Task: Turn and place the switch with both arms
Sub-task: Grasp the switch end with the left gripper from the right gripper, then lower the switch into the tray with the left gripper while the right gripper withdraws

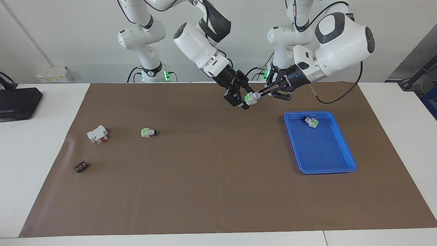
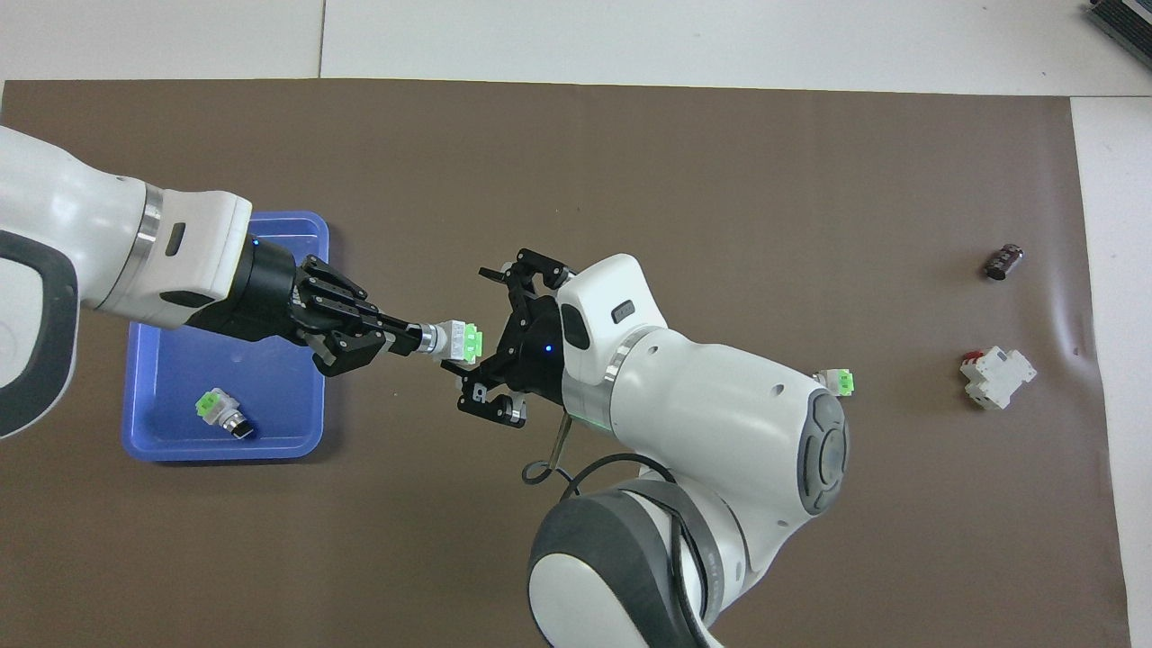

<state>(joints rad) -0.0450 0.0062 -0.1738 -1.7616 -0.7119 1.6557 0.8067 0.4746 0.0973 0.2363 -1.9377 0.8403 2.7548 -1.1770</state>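
Note:
My left gripper (image 1: 264, 93) (image 2: 409, 337) is shut on the black-and-silver knob end of a switch (image 1: 251, 98) (image 2: 461, 342) and holds it tilted in the air over the mat, between the two arms' bases. Its green face points at my right gripper (image 1: 242, 99) (image 2: 481, 346), which is open, with its fingers spread on either side of the switch's green end. A second switch (image 1: 311, 122) (image 2: 220, 411) lies in the blue tray (image 1: 321, 160) (image 2: 153, 441). A third switch (image 1: 148, 132) (image 2: 837, 382) lies on the mat toward the right arm's end, partly covered by the right arm in the overhead view.
A larger white block with a red part (image 1: 98, 134) (image 2: 997, 378) and a tiny dark brown piece (image 1: 81, 166) (image 2: 1003, 261) lie on the brown mat at the right arm's end. A black device (image 1: 17, 102) sits on the white table off the mat there.

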